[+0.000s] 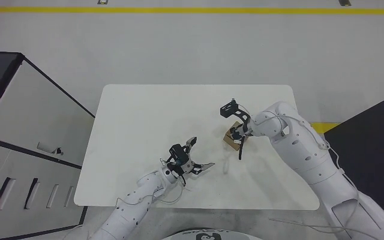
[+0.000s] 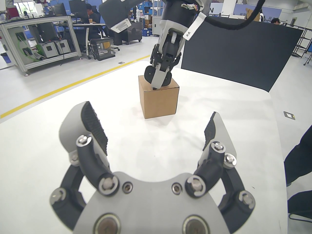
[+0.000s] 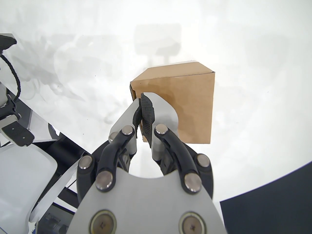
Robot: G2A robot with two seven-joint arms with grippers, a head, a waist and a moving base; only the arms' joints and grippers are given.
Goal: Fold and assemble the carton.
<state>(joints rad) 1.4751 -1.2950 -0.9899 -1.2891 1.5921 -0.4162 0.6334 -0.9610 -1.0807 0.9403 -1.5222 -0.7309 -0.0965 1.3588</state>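
The carton (image 2: 159,98), directly beneath the clenched right gripper (image 3: 144,103) and well ahead of the released left gripper (image 2: 151,120), is being pressed near 1 top edge unbraced, so tipping or sliding is probably being risked.

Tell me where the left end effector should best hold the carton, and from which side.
Probably its two upright side walls, midway up, approaching level from where the left end effector is. The carton stands upright and closed, with flat parallel walls; the right end effector sits at its top edge.

Brown carton (image 2: 159,99) upright; closed; on table.
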